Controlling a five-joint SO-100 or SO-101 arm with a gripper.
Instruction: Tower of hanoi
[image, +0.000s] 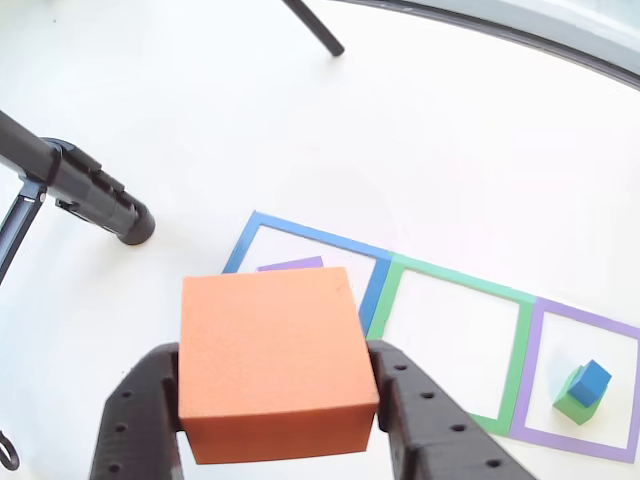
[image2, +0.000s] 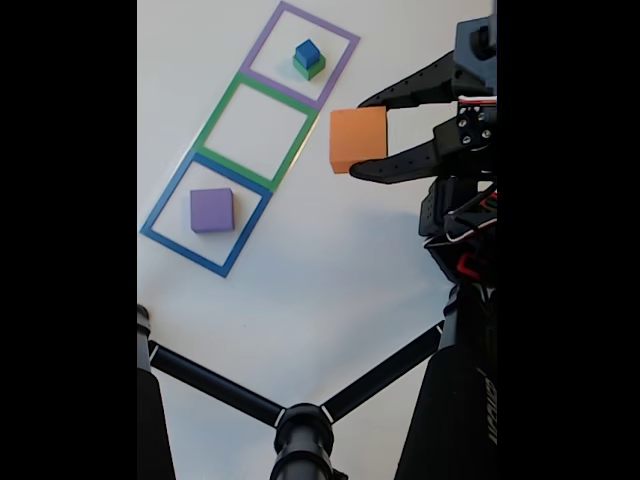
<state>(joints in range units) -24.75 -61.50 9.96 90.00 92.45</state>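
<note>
Pincer (image: 278, 405) is clamped on the orange cube (image: 272, 360), one black finger (image: 135, 420) pressed against each side face. In the fixed view the same pincer (image2: 358, 138) is seen holding the orange cube (image2: 358, 139) in the air, just right of the frames and beside the green one, clear of all three.

Four cubes are counted in total: one orange, one purple, one green, one blue.

Three square frames are laid in a row on the white table (image2: 320, 260), edges touching: blue frame (image2: 160, 210), green frame (image2: 220, 110), purple frame (image2: 345, 45).

Purple cube (image2: 211, 210) is sat flat inside the blue frame. In the other view only a sliver of the purple cube (image: 290, 264) is seen behind the orange one.

Green frame (image: 520, 340) is seen with nothing inside it.

Green cube (image2: 312, 68) is sat inside the purple frame (image: 535, 370), with the blue cube (image2: 306, 51) stacked on top of it. In the other view the blue cube (image: 591, 382) is set slightly skewed on the green cube (image: 572, 403).

Black tripod legs (image2: 300, 410) are spread across the near table edge in the fixed view.
</note>
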